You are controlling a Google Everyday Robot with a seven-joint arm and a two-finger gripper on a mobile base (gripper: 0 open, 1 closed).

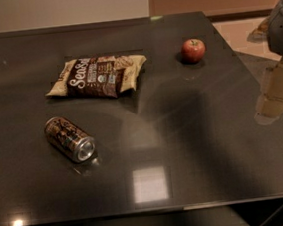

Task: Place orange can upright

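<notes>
The orange can (69, 139) lies on its side on the dark table (194, 145), at the front left, with its silver end pointing toward the front right. My gripper (275, 92) hangs at the far right edge of the view, over the table's right side and far from the can. Nothing shows in the gripper.
A brown-and-tan snack bag (97, 77) lies flat behind the can. A red apple (193, 50) sits at the back right of the table. The table's right edge runs close under the gripper, with floor beyond it. The front edge is near the bottom of the view.
</notes>
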